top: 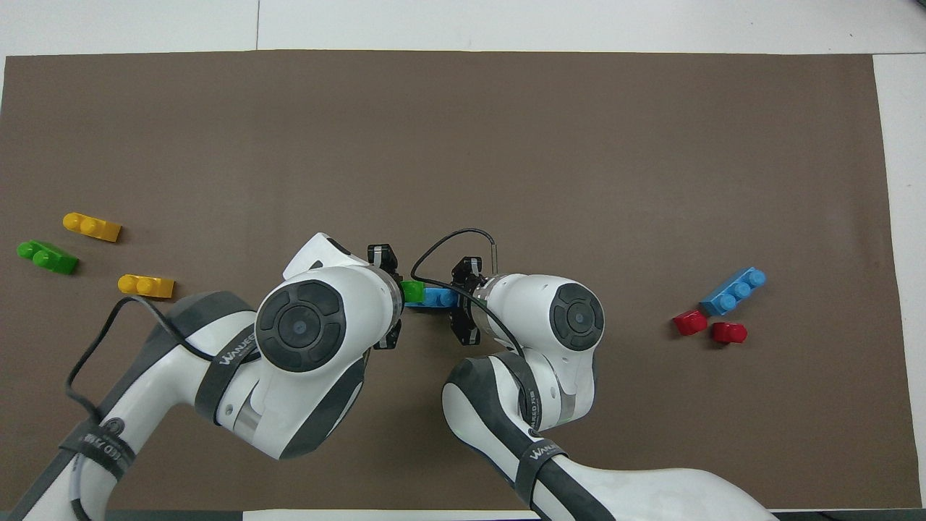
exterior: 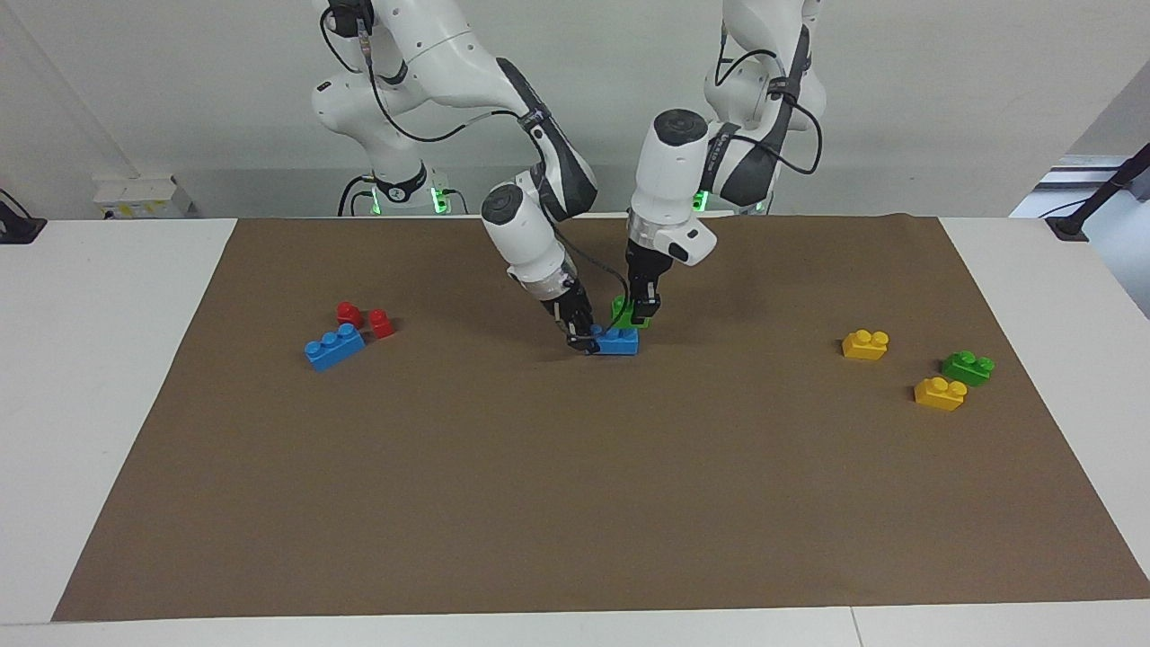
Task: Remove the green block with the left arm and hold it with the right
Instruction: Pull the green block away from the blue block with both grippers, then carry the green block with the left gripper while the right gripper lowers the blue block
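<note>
Left gripper (exterior: 641, 316) was clamped on the green block (exterior: 626, 312), holding it just clear of the blue brick (exterior: 617, 341), over the middle of the brown mat (exterior: 575, 503). Right gripper (exterior: 582, 340) was closed on that blue brick, pinning it to the mat. Near the mat edge at the left arm's end: two yellow bricks (exterior: 865, 344) and a second green brick (exterior: 968, 367). Toward the right arm's end: another blue brick (exterior: 334, 347) beside two red pieces (exterior: 364, 318).

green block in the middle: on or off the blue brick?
Off. The left gripper holds the green block clear above the blue brick.
</note>
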Controlling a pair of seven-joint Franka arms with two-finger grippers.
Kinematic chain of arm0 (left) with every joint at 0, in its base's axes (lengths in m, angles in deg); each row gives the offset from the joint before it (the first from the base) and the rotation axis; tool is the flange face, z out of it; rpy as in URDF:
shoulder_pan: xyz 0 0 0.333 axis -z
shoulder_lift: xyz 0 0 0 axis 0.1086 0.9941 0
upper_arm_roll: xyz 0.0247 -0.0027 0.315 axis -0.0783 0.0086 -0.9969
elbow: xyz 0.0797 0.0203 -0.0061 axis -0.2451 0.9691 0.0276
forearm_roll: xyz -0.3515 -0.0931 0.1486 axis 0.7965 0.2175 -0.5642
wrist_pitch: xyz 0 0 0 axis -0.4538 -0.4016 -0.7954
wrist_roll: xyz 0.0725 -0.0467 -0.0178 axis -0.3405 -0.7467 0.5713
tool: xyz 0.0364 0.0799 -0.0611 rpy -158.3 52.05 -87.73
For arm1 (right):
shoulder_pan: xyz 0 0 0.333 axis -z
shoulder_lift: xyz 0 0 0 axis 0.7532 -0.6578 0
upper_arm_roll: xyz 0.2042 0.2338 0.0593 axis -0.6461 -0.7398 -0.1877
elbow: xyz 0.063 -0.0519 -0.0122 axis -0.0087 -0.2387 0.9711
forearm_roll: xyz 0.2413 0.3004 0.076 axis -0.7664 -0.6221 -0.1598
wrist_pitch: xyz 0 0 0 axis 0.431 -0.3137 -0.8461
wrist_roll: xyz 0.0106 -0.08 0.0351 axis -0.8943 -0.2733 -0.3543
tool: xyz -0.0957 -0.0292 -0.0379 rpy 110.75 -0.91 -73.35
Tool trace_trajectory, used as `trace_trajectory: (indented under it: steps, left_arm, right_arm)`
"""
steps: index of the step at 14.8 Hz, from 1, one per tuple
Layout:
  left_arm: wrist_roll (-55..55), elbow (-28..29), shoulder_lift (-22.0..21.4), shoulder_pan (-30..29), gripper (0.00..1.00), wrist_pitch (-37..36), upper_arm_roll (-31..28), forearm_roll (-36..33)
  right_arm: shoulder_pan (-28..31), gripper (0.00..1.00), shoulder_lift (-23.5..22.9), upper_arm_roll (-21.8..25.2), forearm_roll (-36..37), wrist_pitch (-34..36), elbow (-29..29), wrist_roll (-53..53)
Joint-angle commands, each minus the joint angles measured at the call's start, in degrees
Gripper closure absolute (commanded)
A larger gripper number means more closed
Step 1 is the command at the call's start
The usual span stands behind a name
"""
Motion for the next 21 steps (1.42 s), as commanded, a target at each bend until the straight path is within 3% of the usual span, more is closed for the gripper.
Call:
trace_trajectory:
  steps: [1,3,6,8,14,17,21]
  left_arm:
    - [-4.4,0.7,-3.9,-2.7,1.0,-4.1,-0.3,-0.1]
    - [-11.4,0.7,-6.0,-6.4,1.0,-7.1,-0.4,1.6]
    - [-27.7,-1.8,-7.4,-15.0,1.0,-12.7,-0.4,5.0]
    - [-37.4,-3.2,-7.3,-20.1,1.0,-14.5,-0.4,6.3]
    - [-61.4,-3.2,-6.4,-30.3,1.0,-13.8,-0.6,6.9]
    - [-67.6,-3.4,-2.8,-32.8,1.0,-10.5,-0.7,6.8]
    - [-72.4,-4.0,3.0,-35.8,1.0,-4.0,-0.7,6.7]
  right_arm:
    - [0.8,1.0,0.1,0.1,-1.5,1.7,1.1,-1.4]
    - [4.4,1.0,2.2,0.5,-0.7,8.8,2.9,-4.5]
    - [17.0,1.0,5.6,0.6,0.5,25.4,7.9,-16.3]
    - [23.2,1.0,5.7,0.8,2.0,31.4,9.9,-24.1]
    - [38.8,1.0,5.0,0.7,4.4,34.8,9.0,-40.2]
    - [44.4,1.0,2.8,0.7,4.5,34.9,8.5,-45.9]
    - [46.7,1.0,1.0,0.7,4.5,34.6,8.2,-49.7]
